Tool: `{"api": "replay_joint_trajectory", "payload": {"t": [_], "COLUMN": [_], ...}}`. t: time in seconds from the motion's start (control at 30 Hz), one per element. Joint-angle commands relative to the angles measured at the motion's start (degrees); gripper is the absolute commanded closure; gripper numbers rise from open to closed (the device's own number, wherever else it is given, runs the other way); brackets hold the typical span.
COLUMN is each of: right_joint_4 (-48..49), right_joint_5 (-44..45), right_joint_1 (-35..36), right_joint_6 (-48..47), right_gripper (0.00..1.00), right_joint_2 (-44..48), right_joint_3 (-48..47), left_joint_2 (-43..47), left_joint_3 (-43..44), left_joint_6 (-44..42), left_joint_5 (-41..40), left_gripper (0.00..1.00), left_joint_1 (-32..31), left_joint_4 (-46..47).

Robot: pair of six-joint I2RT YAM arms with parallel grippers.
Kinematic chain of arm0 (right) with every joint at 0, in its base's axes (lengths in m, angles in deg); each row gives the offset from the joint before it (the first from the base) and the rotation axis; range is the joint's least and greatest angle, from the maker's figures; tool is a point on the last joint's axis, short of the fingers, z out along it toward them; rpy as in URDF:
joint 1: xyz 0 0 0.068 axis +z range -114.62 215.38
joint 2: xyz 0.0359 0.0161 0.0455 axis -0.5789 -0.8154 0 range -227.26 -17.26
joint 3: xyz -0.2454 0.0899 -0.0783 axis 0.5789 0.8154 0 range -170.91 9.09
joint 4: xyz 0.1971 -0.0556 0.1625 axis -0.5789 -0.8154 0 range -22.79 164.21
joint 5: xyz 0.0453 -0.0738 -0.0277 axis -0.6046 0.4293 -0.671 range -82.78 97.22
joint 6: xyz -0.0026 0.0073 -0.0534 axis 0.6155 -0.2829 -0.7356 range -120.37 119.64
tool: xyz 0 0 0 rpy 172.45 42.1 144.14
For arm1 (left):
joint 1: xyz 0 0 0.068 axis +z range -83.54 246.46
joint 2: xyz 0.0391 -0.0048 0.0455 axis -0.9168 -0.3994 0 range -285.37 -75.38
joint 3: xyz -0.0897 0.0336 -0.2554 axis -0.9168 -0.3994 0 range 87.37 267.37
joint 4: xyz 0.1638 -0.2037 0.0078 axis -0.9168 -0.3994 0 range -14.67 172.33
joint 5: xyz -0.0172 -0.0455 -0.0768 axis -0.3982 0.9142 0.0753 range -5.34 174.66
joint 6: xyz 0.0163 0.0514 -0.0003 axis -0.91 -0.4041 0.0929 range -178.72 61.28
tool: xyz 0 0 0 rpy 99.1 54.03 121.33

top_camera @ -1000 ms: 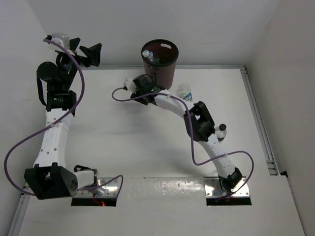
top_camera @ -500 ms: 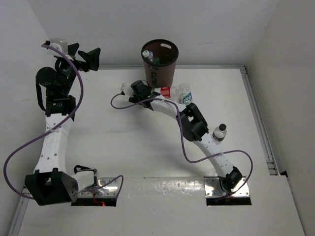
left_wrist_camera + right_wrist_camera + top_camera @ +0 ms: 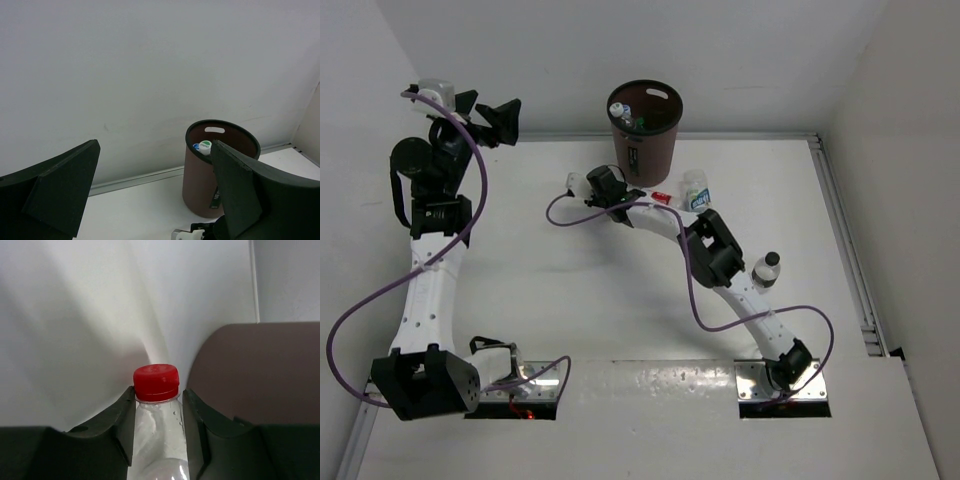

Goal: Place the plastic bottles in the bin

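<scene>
R gripper (image 3: 157,412) pinches red-capped clear plastic bottle (image 3: 156,383) by neck; L gripper (image 3: 155,146) agape, empty. Clear rim of dark brown round bin (image 3: 260,371) before you release.

No text, brand or number is legible in any view.

- Bin (image 3: 656,150): a small dark sticker (image 3: 633,157) on the outer wall, its print too small to read.
- Blue-labelled bottle (image 3: 696,189), beside the bin: blue-and-white label, wording blurred.
- Black-capped bottle (image 3: 767,268): dark label, unreadable.
- Red-capped bottle (image 3: 156,382): the right wrist view shows only the cap and clear neck, with no print to be made out on either.
</scene>
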Motion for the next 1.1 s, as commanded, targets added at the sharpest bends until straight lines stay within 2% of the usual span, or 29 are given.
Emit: {"api": "replay_joint_trajectory", "payload": {"t": [0.0, 0.07, 0.1, 0.3, 0.43, 0.53, 0.57, 0.6, 0.77, 0.8, 0.9, 1.07], "right_joint_4": [-3.14, -5.34, -5.51, -5.08, 3.59, 11.78, 18.85, 21.35, 39.62, 42.53, 45.18, 49.41], "right_joint_5": [-4.46, -6.75, -7.88, -16.49, -16.95, -19.83, -20.28, -20.20, -19.50, -19.32, -19.32, -19.32], "right_joint_1": [1.58, 3.42, 4.03, 5.19, 2.73, -3.24, -8.13, -9.57, -19.15, -20.64, -23.99, -25.40], "right_joint_6": [4.34, 6.11, 7.16, 16.21, 22.00, 32.35, 34.57, 40.42, 46.81, 49.42, 55.92, 59.55], "right_gripper": [0.88, 0.98, 1.00, 1.00, 1.00, 1.00, 1.00, 1.00, 1.00, 1.00, 1.00, 1.00], "right_joint_2": [8.98, 14.87, 16.02, 32.61, 38.96, 43.09, 44.66, 44.77, 39.95, 36.45, 31.86, 26.14], "right_joint_3": [2.38, 3.00, 3.43, 4.85, 6.07, 6.60, 8.34, 8.88, 7.93, 4.18, -1.12, -4.38], "left_joint_2": [1.97, 2.50, 2.50, 4.35, 4.87, 4.87, 4.87, 4.87, 3.74, 3.73, 3.20, 2.15], "left_joint_3": [-0.03, -0.03, -0.03, -1.08, -1.08, -1.08, -1.69, -2.22, -2.75, -2.75, -2.75, -3.37], "left_joint_6": [0.06, 0.06, 0.06, 0.06, 0.06, 0.58, 0.58, 1.28, 2.51, 2.52, 2.52, 1.81], "left_joint_5": [0.94, 0.95, 1.56, 2.61, 2.62, 2.62, 3.14, 3.14, 3.14, 3.14, 2.62, 1.56], "left_gripper": [0.00, 0.00, 0.00, 0.00, 0.00, 0.00, 0.00, 0.00, 0.00, 0.00, 0.00, 0.00], "left_joint_1": [0.67, 0.67, 0.67, 0.67, 0.67, 0.15, 0.15, 0.15, -0.38, -0.38, -0.38, -0.38], "left_joint_4": [1.13, 0.61, 0.61, -0.62, -0.62, 0.07, 0.08, 0.86, 2.01, 2.01, 2.01, 1.40]}}
